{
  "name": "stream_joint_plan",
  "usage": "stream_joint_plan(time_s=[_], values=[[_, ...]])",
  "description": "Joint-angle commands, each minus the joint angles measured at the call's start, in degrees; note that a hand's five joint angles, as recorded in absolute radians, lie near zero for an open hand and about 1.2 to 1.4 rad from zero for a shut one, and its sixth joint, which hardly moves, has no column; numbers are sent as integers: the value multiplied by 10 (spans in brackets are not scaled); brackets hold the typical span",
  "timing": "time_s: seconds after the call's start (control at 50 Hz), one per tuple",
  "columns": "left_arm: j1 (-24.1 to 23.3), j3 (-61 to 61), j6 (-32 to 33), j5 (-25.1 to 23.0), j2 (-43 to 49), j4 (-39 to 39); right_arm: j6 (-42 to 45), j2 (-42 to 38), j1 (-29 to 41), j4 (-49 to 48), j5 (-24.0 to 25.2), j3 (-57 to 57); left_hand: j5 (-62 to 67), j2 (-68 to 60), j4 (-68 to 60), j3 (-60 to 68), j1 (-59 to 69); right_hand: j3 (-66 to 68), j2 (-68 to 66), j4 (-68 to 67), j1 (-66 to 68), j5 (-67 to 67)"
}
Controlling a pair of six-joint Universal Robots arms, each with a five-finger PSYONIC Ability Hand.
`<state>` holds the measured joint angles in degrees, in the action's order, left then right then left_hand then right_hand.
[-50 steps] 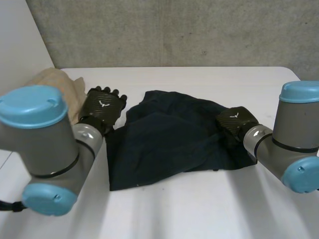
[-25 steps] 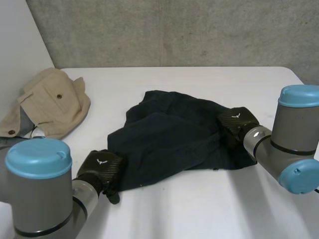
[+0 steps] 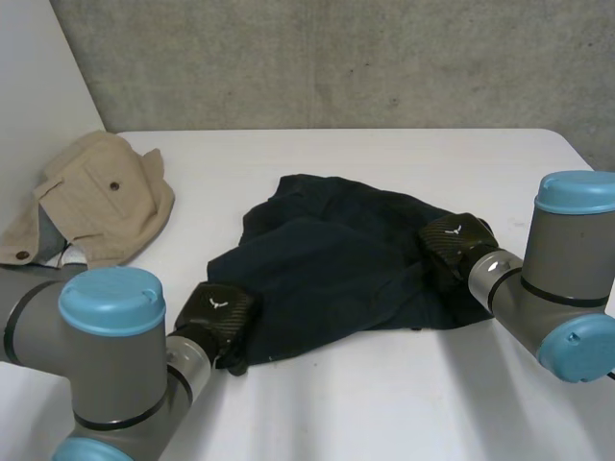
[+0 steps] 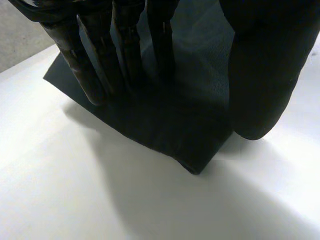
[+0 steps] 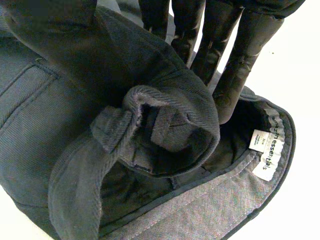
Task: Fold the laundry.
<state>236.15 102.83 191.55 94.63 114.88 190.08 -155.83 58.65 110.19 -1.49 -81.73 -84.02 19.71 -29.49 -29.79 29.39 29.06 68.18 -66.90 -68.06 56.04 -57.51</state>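
The left hand point(image 3: 216, 312) has slid in from beside the near corner of the dark blue garment point(image 3: 327, 269) and now sits on that corner, while the right hand point(image 3: 452, 240) stays where it was. In the left wrist view its fingers point(image 4: 125, 60) reach down nearly straight with their tips on the cloth point(image 4: 165, 125). The thumb point(image 4: 260, 75) stands apart from them above the corner's edge, so nothing is pinched, and the corner lies flat on the white tabletop point(image 3: 384, 403) just past the fingertips.

Further out, the right hand's fingers point(image 5: 235, 65) are behind a rolled-up fold of the waistband point(image 5: 165, 115), with the thumb on the fold's other side, so the cloth is caught between them. Two white tags point(image 5: 265, 150) show inside the waistband, just beyond those fingertips.

There are two garments in all. The second, a beige garment point(image 3: 96, 197), lies well apart from both hands at the far side.
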Motion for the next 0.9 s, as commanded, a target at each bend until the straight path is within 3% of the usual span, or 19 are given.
stream_joint_plan(time_s=[0.02, 0.28, 0.44, 0.58, 0.76, 0.9], values=[[-1, -12, 9, 0, 19, 0, 0, 1, -1, 0, 0, 0, 86, -88, -85, 89, 92, 118, -131, -119, 240, -125], [0, -32, 10, 1, 47, 10, 0, 1, -1, 0, 1, -4, 262, -265, -262, 266, 269, 118, -131, -119, 240, -125], [2, -37, 10, 5, 35, 20, 8, 13, 1, 1, 3, -12, 488, -490, -487, 491, 494, 118, -131, -119, 240, -125], [4, -39, 10, 11, -33, 25, 36, 72, 3, 22, 5, -16, 503, -505, -502, 506, 509, 118, -131, -119, 240, -125], [18, -49, 11, 6, -162, 20, 190, 176, -7, 186, 5, 25, 503, -505, -502, 506, 509, 118, -131, -119, 240, -125], [17, -40, 31, 4, -178, 1, 197, 180, -5, 261, 10, 26, 503, -505, -502, 506, 509, 118, -131, -119, 240, -125]])
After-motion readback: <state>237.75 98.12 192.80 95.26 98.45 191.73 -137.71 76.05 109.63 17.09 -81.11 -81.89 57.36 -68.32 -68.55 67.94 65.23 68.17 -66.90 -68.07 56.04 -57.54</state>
